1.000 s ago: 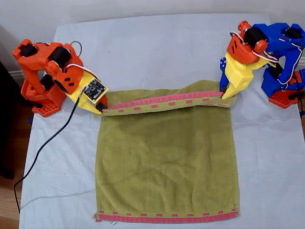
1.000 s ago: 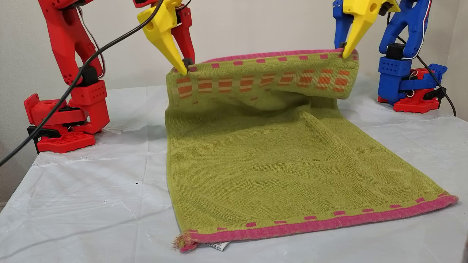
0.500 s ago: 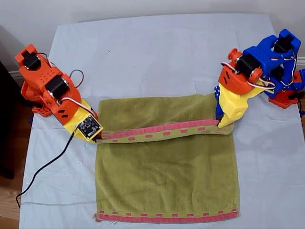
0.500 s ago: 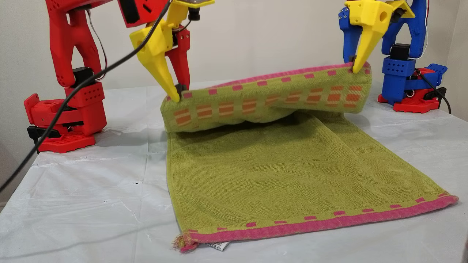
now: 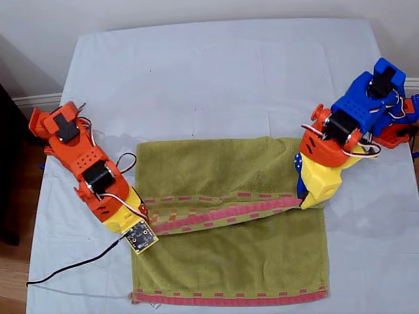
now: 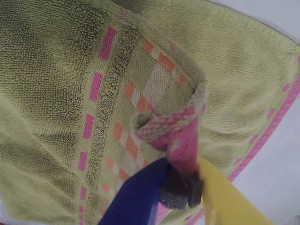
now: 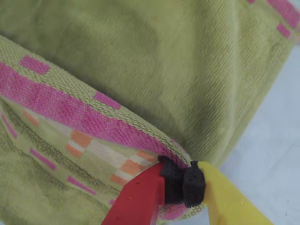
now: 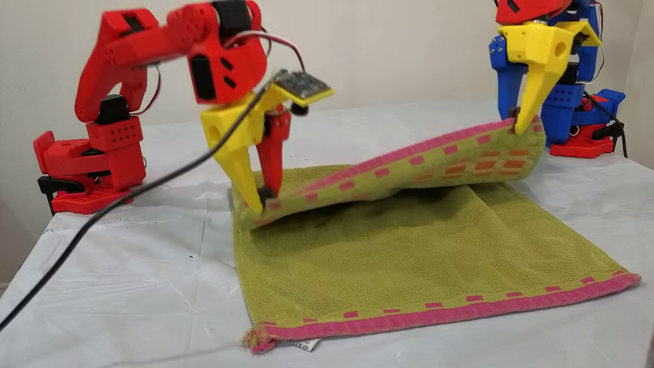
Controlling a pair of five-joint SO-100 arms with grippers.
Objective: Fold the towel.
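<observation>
Both fingers of my first gripper point(image 6: 180, 187), one blue and one yellow, are pinched tight on a bunched corner of the pink-red hem of the large olive-green terry towel point(image 5: 229, 255); in the exterior view this is the blue arm at the exterior view's right, its gripper point(image 5: 306, 199) at the towel's edge. My second gripper point(image 7: 180, 183), with one red finger and one yellow, is likewise clamped on the other corner of that same hem, black pads squeezing the cloth; this is the orange-red arm at the exterior view's left, gripper point(image 5: 149, 226).

Between the two grips the hem and its orange-and-cream checked band (doubled over the lower layer) hang as a raised strip across the towel. In the other view the strip slopes: the end at my second gripper point(image 8: 263, 197) is low, close to the lower layer, while the end at my first gripper point(image 8: 518, 122) is held clearly higher.

The towel's remainder lies flat on the white tablecloth point(image 8: 112, 286), its other pink-red hem nearest that camera, a small white tag point(image 8: 301, 345) peeking out beneath one corner.
</observation>
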